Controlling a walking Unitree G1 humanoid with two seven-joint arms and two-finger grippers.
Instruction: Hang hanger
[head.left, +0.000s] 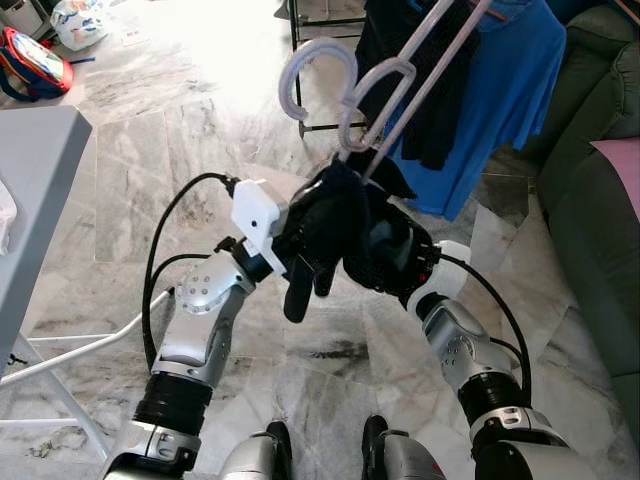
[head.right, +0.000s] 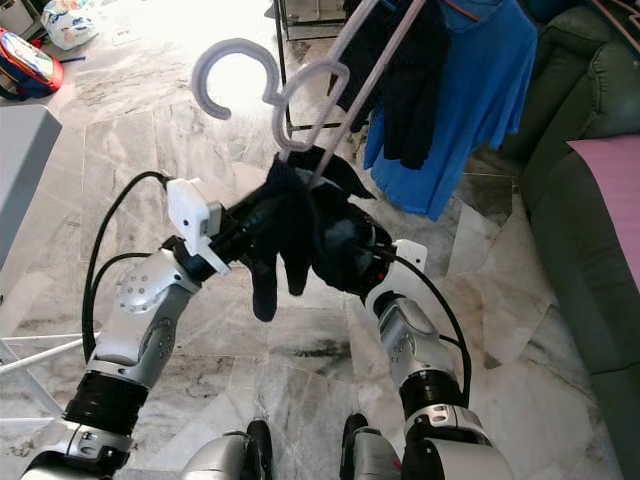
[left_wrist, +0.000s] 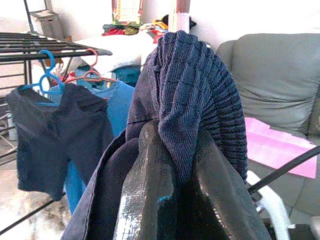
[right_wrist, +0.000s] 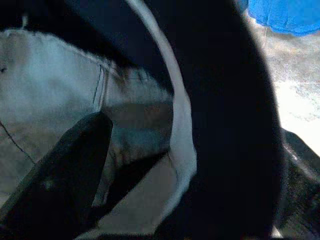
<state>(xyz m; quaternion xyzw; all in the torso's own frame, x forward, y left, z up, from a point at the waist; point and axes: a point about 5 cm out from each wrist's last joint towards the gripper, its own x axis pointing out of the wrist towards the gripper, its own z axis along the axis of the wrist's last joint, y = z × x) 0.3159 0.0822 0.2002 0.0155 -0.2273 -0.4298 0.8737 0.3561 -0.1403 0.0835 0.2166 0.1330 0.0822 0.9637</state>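
Note:
One pale hanger rises in front of me, hook up and to the left, its rods running down into a bunched dark navy garment (head.left: 340, 215). My left gripper (head.left: 310, 225) reaches in from the left. In the left wrist view it is shut (left_wrist: 175, 145) on a fold of the ribbed navy cloth (left_wrist: 200, 85). My right gripper (head.left: 400, 255) comes in from the right and is buried under the garment. In the right wrist view a pale edge of the garment curves past dark cloth close to the lens.
A drying rack stands ahead with a blue shirt (head.left: 500, 80) and dark shorts (head.left: 425, 100) on hangers. A green sofa (head.left: 600, 220) with a pink cloth (head.left: 622, 170) is on the right. A grey table (head.left: 35, 200) is at the left, and bags (head.left: 35, 65) lie on the marble floor.

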